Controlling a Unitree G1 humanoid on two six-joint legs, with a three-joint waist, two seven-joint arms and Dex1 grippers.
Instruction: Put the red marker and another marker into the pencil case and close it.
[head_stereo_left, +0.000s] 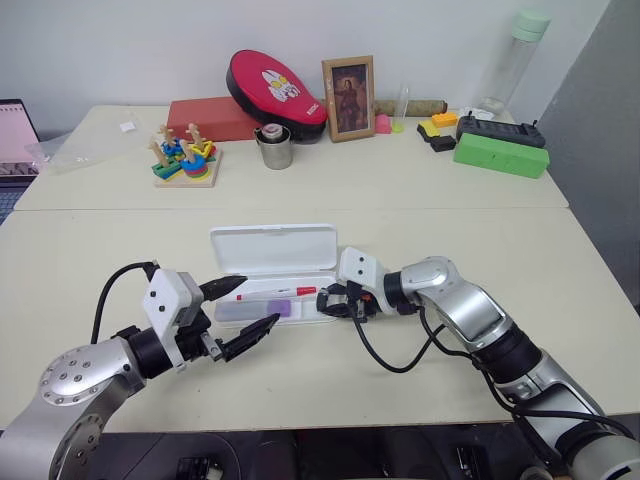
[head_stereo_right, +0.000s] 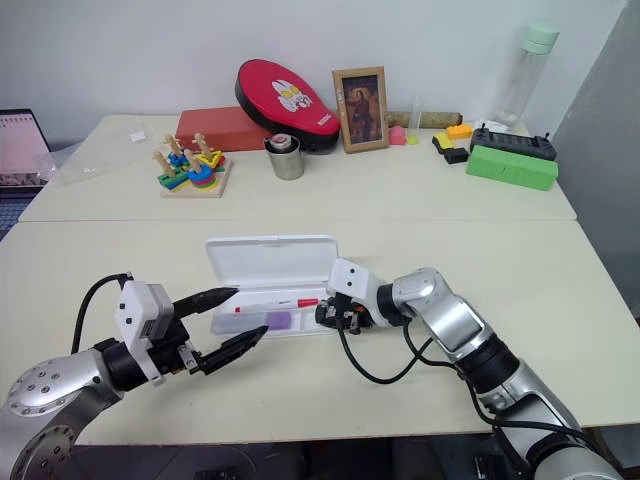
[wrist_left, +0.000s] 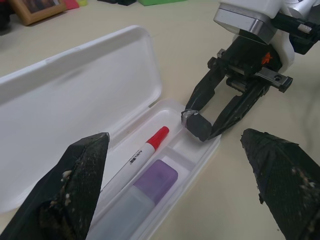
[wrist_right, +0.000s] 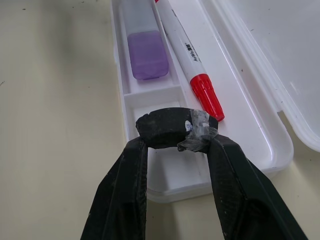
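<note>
Black fingers of the right end effector (wrist_right: 175, 131) clenched a small black piece (wrist_right: 167, 128) over the open pencil case (head_stereo_left: 272, 247), where the red marker (head_stereo_left: 275, 293) and lavender marker (head_stereo_left: 277, 309) already lay; the left end effector (head_stereo_left: 245, 312) hung released nearby. Dropped in or caught on the rim, that piece could jam the lid

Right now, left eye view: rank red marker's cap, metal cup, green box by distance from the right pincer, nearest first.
1. Red marker's cap, in the open pencil case, beside the right pincer.
2. Metal cup, far side, centre-left.
3. Green box, far right corner.
</note>
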